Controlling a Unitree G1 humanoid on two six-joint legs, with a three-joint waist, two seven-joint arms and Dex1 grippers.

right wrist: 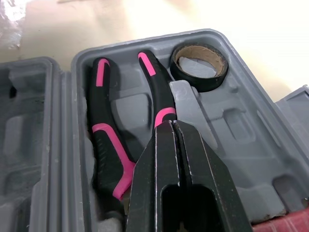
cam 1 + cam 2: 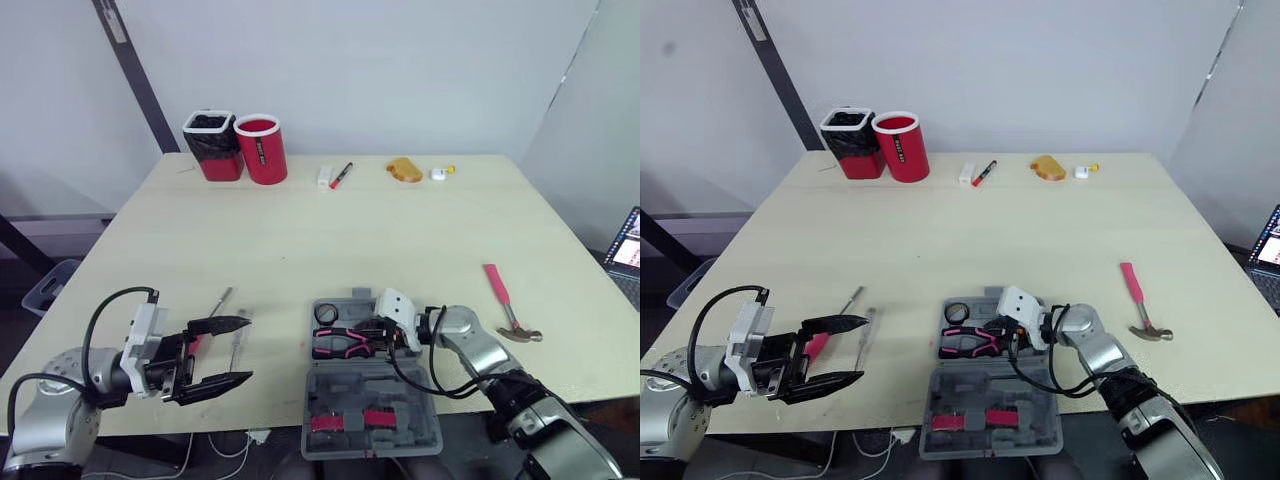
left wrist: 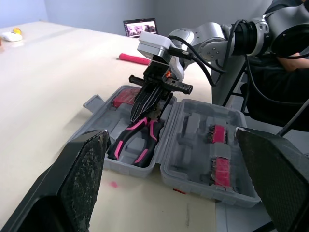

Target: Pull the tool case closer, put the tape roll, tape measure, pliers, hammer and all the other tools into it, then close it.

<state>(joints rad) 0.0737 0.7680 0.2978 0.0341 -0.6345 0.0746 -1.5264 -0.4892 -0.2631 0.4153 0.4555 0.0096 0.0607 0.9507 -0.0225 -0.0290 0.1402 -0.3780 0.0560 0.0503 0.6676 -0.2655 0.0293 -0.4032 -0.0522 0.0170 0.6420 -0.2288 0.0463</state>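
Observation:
The grey tool case [image 2: 420, 425] lies open at the table's front edge. Pink-and-black pliers [image 2: 338, 344] rest in its far half, beside a black tape roll [image 1: 200, 66]. My right gripper [image 2: 378, 335] is shut, its tips pressed together right over the pliers' handles [image 1: 108, 145] with nothing between them. My left gripper [image 2: 238, 352] stands open at the front left, just left of the case. Two thin metal screwdrivers [image 2: 222, 298] lie on the table by it. The pink-handled hammer [image 2: 505, 300] lies on the table to the right of the case.
At the back stand a red cup [image 2: 261, 148] and a dark-lined red bin [image 2: 212, 145]. A marker [image 2: 341, 175], a white piece [image 2: 323, 176], a tan item [image 2: 405, 170] and a small white thing [image 2: 438, 173] lie along the far edge. A laptop [image 2: 628, 245] sits off the right side.

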